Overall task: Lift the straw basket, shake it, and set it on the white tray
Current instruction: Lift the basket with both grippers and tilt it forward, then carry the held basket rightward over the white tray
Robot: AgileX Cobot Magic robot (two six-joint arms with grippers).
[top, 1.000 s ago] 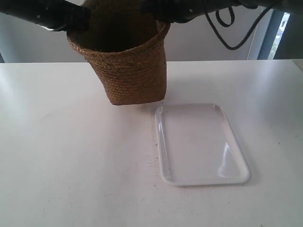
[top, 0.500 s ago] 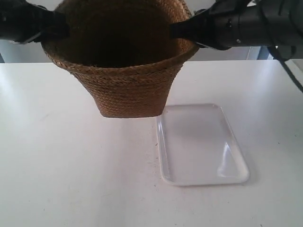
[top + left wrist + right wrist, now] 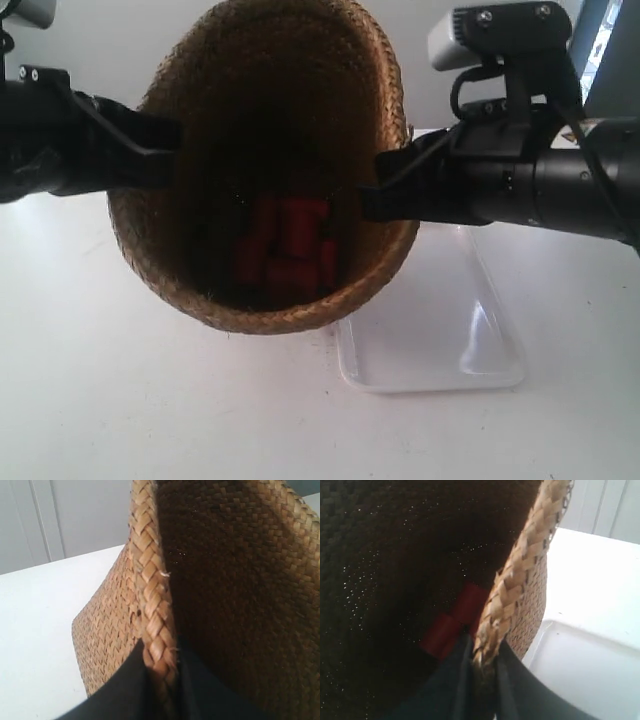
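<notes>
The straw basket hangs in the air, tipped so its open mouth faces the exterior view. Several red pieces lie inside on its low wall. The gripper of the arm at the exterior view's left pinches the rim on one side. The other gripper pinches the opposite side. In the left wrist view my left gripper is shut on the braided rim. My right gripper is shut on the rim too. The white tray lies on the table, partly hidden behind the basket.
The white table spreads under and around the basket. A grey wall stands behind. The tray shows just below the basket in the right wrist view. A red piece lies inside near the right fingers.
The basket has tipped its mouth toward the exterior camera, revealing red pieces inside. Both arms moved closer and lower in view, still gripping the rim.
</notes>
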